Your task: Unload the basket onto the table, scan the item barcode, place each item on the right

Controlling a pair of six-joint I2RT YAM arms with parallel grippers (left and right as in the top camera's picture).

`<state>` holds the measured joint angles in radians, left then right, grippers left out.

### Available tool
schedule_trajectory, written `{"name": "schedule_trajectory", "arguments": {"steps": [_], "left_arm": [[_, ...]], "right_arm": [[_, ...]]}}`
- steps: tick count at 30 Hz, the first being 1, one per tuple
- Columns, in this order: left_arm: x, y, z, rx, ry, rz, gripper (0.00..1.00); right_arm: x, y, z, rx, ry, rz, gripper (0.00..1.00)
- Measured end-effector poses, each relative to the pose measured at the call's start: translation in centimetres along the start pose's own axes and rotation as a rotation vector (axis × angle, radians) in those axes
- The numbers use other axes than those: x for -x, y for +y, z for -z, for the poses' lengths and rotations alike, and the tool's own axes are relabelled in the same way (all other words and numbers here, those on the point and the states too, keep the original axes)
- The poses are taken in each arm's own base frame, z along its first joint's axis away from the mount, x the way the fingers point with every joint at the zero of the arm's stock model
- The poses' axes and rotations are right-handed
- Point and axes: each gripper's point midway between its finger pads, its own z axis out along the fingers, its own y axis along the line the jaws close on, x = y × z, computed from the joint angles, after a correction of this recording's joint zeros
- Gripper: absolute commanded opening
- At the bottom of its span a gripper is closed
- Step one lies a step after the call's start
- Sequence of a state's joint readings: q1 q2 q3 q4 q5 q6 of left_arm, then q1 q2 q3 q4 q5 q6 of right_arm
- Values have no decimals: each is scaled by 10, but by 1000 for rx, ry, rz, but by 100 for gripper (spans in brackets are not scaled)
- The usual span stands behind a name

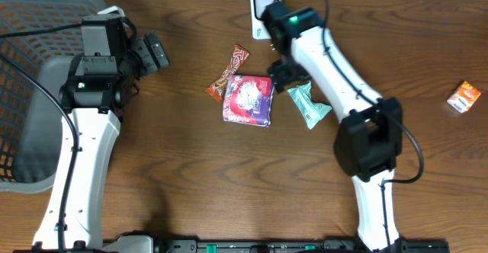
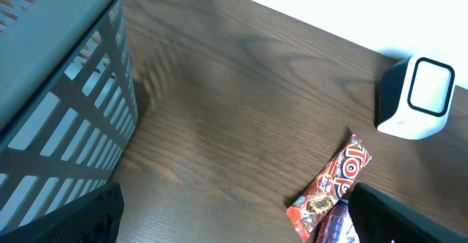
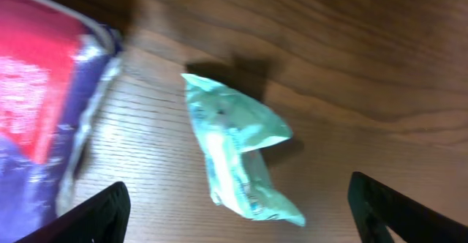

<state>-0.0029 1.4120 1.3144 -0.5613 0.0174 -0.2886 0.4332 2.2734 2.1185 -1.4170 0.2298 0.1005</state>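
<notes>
A mint-green packet [image 1: 309, 104] lies on the wooden table to the right of a purple-and-red pouch [image 1: 248, 99] and a red candy bar [image 1: 229, 72]. The white barcode scanner [image 1: 263, 9] stands at the back edge. My right gripper [image 1: 284, 73] hovers just left of the green packet, open. In the right wrist view the green packet [image 3: 238, 155] sits between the spread fingers [image 3: 102, 214] without touching either. My left gripper [image 1: 156, 52] is open over bare wood at the left, holding nothing. From the left wrist I see the scanner [image 2: 417, 100] and the candy bar [image 2: 333, 188].
A grey mesh basket [image 1: 30, 93] fills the left edge, close to the left arm and also in the left wrist view as the basket [image 2: 58, 89]. A small orange box [image 1: 463, 97] lies at the far right. The pouch's edge [image 3: 44, 111] is left of the right gripper.
</notes>
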Motion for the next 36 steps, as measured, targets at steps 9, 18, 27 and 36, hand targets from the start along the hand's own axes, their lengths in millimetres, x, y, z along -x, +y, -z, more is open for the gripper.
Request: {"name": "schedule_trajectory", "arguments": {"steps": [9, 18, 27, 36], "left_arm": [[0, 0, 0, 0, 0, 0, 98], [0, 0, 0, 0, 0, 0, 98], [0, 0, 0, 0, 0, 0, 98], [0, 0, 0, 0, 0, 0, 98]], "right_arm": [[-29, -35, -11, 447, 90, 67, 99], [-40, -24, -35, 807, -2, 114, 71], [-65, 6, -65, 955, 34, 88, 38], [-42, -9, -57, 876, 41, -42, 1]]}}
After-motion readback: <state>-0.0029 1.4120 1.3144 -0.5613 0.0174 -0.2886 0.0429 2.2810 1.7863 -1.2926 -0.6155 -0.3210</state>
